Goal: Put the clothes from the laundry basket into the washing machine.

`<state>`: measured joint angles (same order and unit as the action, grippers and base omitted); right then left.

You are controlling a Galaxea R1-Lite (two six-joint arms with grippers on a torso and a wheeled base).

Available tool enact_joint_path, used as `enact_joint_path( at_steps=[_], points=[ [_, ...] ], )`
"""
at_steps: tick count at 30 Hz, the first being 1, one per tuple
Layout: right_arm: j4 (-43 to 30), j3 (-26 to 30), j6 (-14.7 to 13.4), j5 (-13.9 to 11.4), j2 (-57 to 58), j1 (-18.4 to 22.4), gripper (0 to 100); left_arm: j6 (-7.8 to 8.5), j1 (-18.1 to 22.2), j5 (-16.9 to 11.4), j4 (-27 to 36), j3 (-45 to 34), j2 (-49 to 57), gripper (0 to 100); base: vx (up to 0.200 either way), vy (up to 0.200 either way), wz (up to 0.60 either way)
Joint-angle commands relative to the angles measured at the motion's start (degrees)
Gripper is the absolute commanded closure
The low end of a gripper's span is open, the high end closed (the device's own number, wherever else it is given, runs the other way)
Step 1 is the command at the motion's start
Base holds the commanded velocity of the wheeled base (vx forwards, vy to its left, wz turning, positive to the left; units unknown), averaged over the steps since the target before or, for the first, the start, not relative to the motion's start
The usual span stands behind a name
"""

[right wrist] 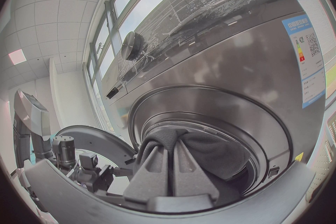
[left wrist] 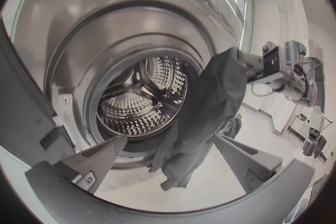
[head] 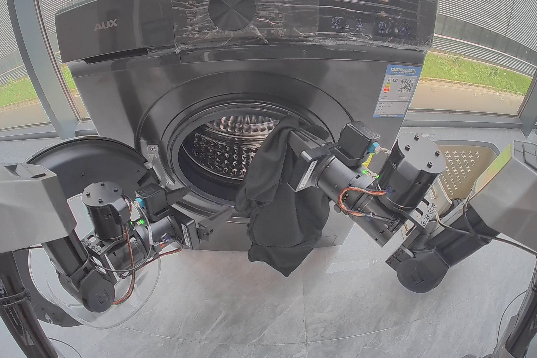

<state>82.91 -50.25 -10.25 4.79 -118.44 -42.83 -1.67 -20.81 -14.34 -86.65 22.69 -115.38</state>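
Black garment (head: 282,208) hangs long-axis vertical | right pincer (right wrist: 170,146) clamps its top | left pincer (left wrist: 168,140) spread, empty

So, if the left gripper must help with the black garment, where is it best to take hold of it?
Grip the loose lower part of the black garment, which hangs outside the washing machine below its opening. Come from the robot's left, where the open left gripper is. The right gripper pinches the top at the drum mouth, so only the lower part hangs free.
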Motion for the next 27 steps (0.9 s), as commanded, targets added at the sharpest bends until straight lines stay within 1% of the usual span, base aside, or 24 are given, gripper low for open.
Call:
enact_joint_path(
  at_steps=[1,5,6,7,9,11,12,14,17,20,27],
  points=[
    [-0.2,-0.5,0.1,0.1,0.7,0.0,100,0.18,-0.2,-0.3,0.0,-1.4,-2.7,0,0.000,0.000,0.00],
    [-1.3,-1.3,0.0,0.2,0.9,0.0,100,0.88,-0.1,-3.2,0.0,-3.5,-3.7,0,0.000,0.000,0.00],
    [-1.3,-1.4,0.1,0.2,0.9,0.0,100,0.97,0.0,-3.4,0.0,-3.5,-3.8,0,0.000,0.000,0.00],
    [-1.7,-2.0,0.0,0.2,1.4,-0.1,100,1.76,0.2,-4.6,0.0,-3.8,-5.3,0,0.000,0.000,0.00],
    [-2.0,-2.1,0.0,0.2,1.6,-0.2,100,2.55,0.6,-5.5,0.0,-3.4,-6.9,0,0.000,0.000,0.00],
    [-2.1,-2.1,0.0,0.2,1.6,-0.5,100,2.72,0.6,-6.2,-0.1,-2.9,-8.0,0,0.000,0.000,0.00],
    [-2.1,-2.1,0.0,0.3,1.6,-0.8,100,2.90,0.3,-7.3,0.0,-2.0,-9.7,0,0.000,0.000,0.00],
    [-2.0,-2.0,0.0,0.3,1.5,-0.9,100,2.99,0.0,-8.2,0.0,-1.2,-11.7,0,0.000,0.000,0.00],
    [-2.0,-2.0,0.0,0.3,1.5,-1.0,100,3.08,-0.5,-8.3,0.0,1.2,-14.5,0,0.000,0.000,0.00],
    [-1.8,-1.7,0.0,0.9,1.5,-1.3,100,3.43,-0.5,-8.3,0.0,4.6,-17.7,0,0.000,0.000,0.00],
    [-1.3,-1.3,-0.1,1.0,1.3,-2.5,100,3.34,-0.5,-8.2,0.0,11.2,-22.3,0,0.000,0.000,0.00]
  ],
)
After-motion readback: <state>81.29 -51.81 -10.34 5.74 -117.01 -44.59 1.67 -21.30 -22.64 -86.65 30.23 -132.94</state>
